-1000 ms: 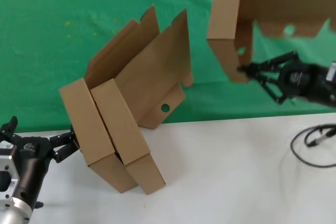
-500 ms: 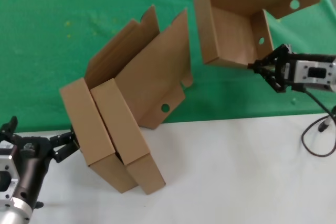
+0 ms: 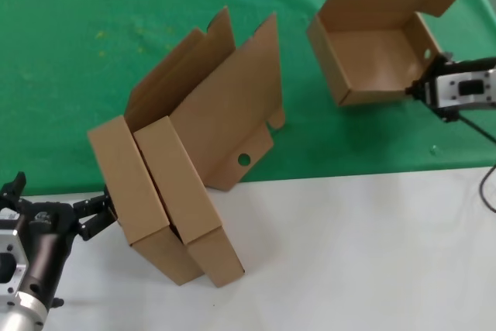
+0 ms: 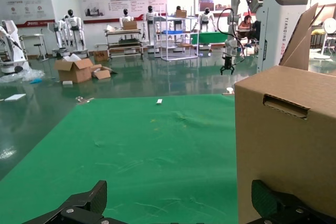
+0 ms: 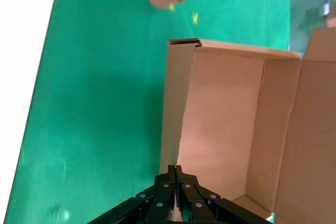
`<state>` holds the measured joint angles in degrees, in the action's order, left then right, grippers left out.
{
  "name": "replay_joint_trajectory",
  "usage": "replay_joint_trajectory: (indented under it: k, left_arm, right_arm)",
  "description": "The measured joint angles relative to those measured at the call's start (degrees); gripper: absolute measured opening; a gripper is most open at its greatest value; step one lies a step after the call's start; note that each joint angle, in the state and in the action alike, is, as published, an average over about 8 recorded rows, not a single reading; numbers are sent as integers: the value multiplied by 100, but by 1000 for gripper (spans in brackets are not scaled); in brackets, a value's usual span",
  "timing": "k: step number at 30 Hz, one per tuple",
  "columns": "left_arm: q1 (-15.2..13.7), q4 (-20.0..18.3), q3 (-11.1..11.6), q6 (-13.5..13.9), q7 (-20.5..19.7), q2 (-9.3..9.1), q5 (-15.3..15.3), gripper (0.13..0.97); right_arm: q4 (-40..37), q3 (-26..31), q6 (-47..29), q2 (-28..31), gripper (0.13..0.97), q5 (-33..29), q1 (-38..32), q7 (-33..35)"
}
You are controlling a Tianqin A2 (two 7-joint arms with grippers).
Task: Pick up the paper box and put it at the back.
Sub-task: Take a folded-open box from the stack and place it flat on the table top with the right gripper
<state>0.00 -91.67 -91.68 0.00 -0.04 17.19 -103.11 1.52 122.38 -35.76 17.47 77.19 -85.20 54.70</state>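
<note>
The shallow brown corrugated-cardboard box (image 3: 380, 52), lid open, is pinched at its side wall by the right pincer (image 3: 422, 89), closed on the cardboard, over the green felt-like cloth (image 3: 77, 83) near the worktop's far right corner. The left pincer (image 3: 97, 215) is spread beside two similar cardboard boxes (image 3: 174, 207) leaning at the white worktop's (image 3: 349, 253) near left.

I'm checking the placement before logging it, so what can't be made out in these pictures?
- Head view: whether the paper box rests on the green cloth; its underside is hidden.
- Head view: the right gripper tips, hidden behind the box wall.
- Left wrist view: the left gripper base, cut off by the edge.
</note>
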Motion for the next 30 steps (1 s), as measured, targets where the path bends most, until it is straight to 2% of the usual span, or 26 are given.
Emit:
replay_joint_trajectory:
  k: [6,14,30]
  left_arm:
    - [0,0,0,0,1,0,1,966]
    - [0,0,0,0,1,0,1,966]
    - [0,0,0,0,2,0,0,966]
  right_arm:
    - [-74,235,63,69,152,-327,-132,-313]
    - [-93,374,15,190,152,-565,22,-605]
    - [-86,116,-68,237,164,-456,207,-615]
